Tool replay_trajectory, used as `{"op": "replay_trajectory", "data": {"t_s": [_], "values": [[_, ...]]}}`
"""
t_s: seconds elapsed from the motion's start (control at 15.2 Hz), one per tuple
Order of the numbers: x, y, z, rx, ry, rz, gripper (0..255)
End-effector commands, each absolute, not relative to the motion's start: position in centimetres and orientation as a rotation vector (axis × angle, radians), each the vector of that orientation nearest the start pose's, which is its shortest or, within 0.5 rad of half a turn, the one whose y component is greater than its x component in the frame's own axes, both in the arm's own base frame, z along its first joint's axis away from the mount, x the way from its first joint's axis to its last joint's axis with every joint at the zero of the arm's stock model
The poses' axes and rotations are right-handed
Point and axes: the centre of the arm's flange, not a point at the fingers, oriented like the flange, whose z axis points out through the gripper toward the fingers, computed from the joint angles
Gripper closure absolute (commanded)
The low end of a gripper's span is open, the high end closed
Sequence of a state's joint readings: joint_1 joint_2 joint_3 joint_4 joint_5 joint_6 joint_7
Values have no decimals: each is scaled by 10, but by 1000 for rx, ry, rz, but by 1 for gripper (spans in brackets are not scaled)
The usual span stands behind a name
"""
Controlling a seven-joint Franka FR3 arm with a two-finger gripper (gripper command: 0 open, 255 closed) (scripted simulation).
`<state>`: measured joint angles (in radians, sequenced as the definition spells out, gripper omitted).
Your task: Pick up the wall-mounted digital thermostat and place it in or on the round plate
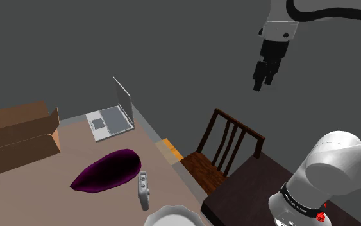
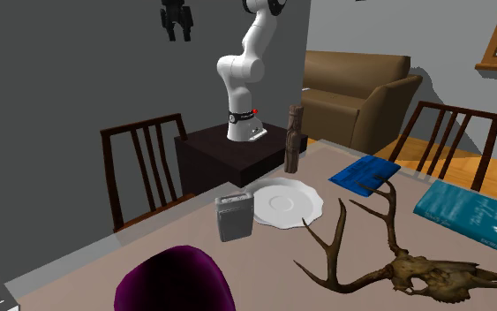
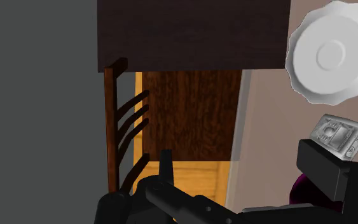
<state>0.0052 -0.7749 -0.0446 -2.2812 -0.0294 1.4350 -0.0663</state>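
A tan table (image 1: pixel 76 154) runs along a grey wall, with the dark stand (image 2: pixel 211 150) at its end and a wooden chair (image 1: pixel 227 144) beside both. The arm rises from the stand and bends over, so the gripper (image 1: pixel 261 80) hangs high before the wall, above the chair, pointing down, its fingers spread with nothing between them. Well below it, the grey thermostat (image 2: pixel 235 216) stands upright on the table just beside the white scalloped plate (image 2: pixel 283 203), with a purple bowl-like object (image 1: pixel 108 170) near the thermostat and an antlered skull (image 2: pixel 387 256) near the plate

Grey thermostat (image 2: pixel 235 217) standing upright, just beside white scalloped round plate (image 2: pixel 287 204).
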Motion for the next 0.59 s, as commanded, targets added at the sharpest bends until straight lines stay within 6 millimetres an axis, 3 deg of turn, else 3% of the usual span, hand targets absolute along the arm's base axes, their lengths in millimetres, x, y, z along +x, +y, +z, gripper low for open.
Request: {"op": "replay_trajectory", "data": {"t_s": [0.0, 0.53], "values": [[296, -20, 610, -3134, -59, 112, 0], [310, 62, 545, -3141, 44, 92, 0]]}}
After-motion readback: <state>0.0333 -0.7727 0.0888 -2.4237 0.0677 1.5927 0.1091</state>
